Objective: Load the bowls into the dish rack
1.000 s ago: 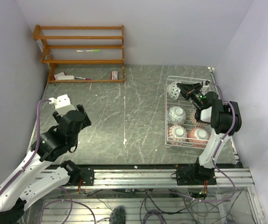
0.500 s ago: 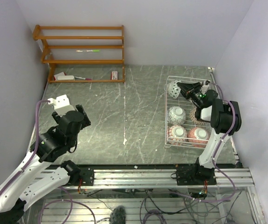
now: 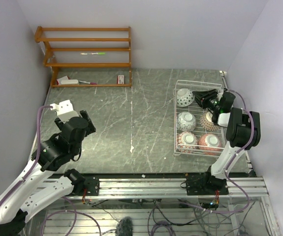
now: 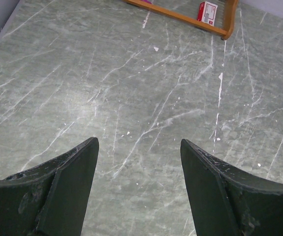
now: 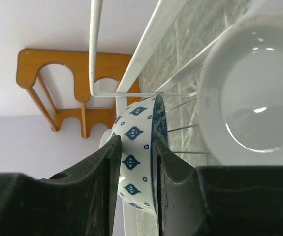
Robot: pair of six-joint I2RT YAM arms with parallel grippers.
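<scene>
Probably brittle, slick; grasp by rim: right pincer [image 5: 137, 142] straddles the blue bowl [image 5: 131, 164], grip uncertain; left pincer [image 4: 139, 147] wide, empty.

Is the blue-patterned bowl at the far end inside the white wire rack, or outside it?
Inside. Seen from above, the bowl lies within the rack, in its far left corner.

No lettering is legible anywhere; the small red-and-white box [image 4: 207, 11] on the far orange-brown wooden shelf unit [image 3: 82, 64] shows no readable marking.
</scene>
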